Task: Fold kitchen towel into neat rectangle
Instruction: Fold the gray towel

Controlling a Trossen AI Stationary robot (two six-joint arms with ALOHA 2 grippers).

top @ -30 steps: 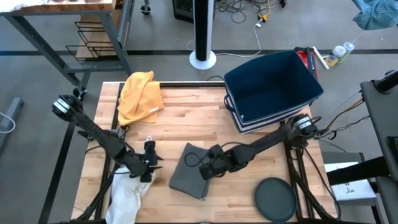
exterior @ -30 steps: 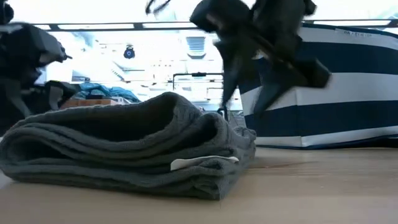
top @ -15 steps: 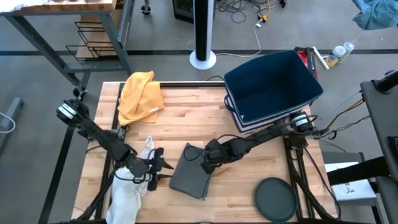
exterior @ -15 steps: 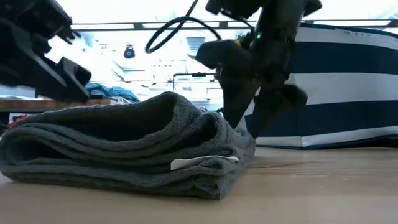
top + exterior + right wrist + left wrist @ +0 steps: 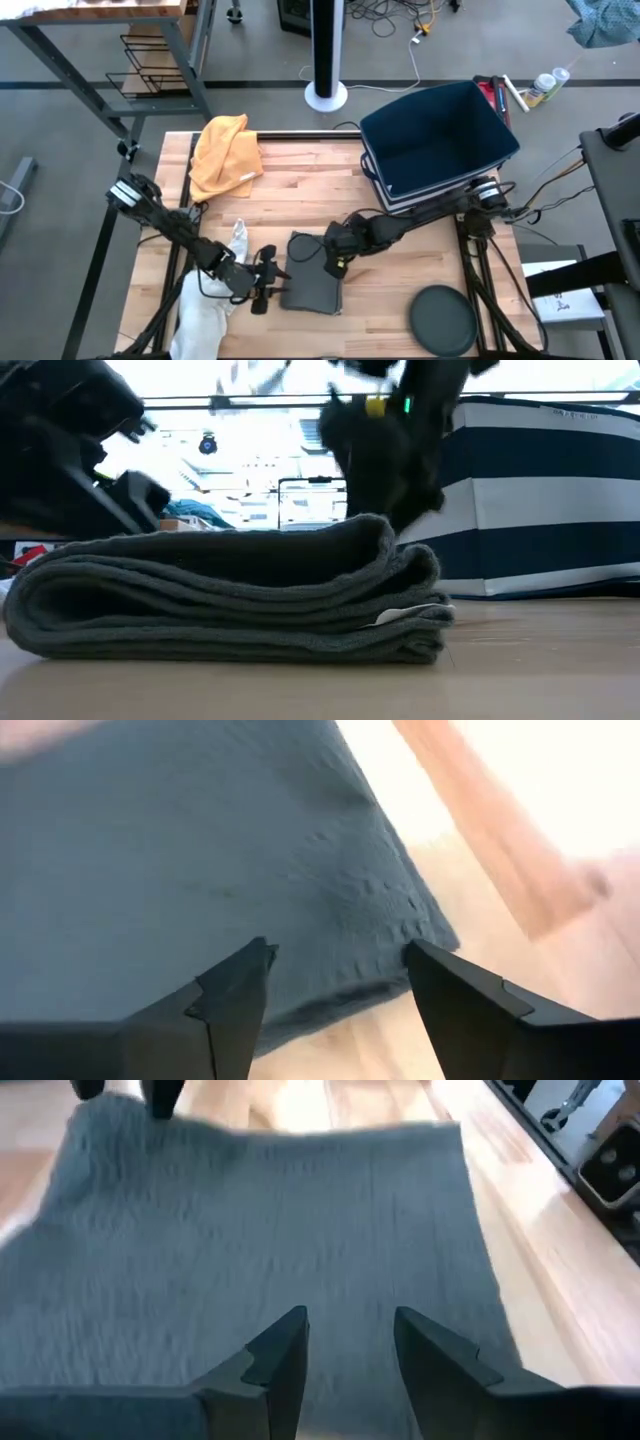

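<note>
The grey kitchen towel (image 5: 312, 285) lies folded into a thick rectangle near the table's front middle, several layers flat on the wood (image 5: 230, 605). My left gripper (image 5: 270, 285) stands open at the towel's left edge, its fingers reaching over the top layer (image 5: 350, 1330). My right gripper (image 5: 335, 262) is open above the towel's far right corner (image 5: 340, 965), pointing steeply down. In the low view the left gripper (image 5: 100, 460) shows dark behind the towel's left end, and the right gripper (image 5: 390, 460) above its right end. My left gripper has its open fingers (image 5: 275, 1355) low over the towel's top layer just inside the left edge, coming slanting down from the table's left. Whether they touch the cloth I cannot tell. My right gripper has its open fingers (image 5: 240, 985) astride the far right corner (image 5: 400, 920) from above. Whether they touch it I cannot tell.
A yellow cloth (image 5: 225, 150) lies at the far left. A white cloth (image 5: 205, 305) hangs over the near left edge beside the left arm. A blue striped bin (image 5: 440, 145) stands at the far right. A dark round disc (image 5: 443, 320) lies near right.
My left gripper has gone toward the table's right, up to the towel's left edge, and has tipped downward. My right gripper has rolled at the towel's far right corner. The towel has turned about from slanted to square with the table's edges and lies flatter.
</note>
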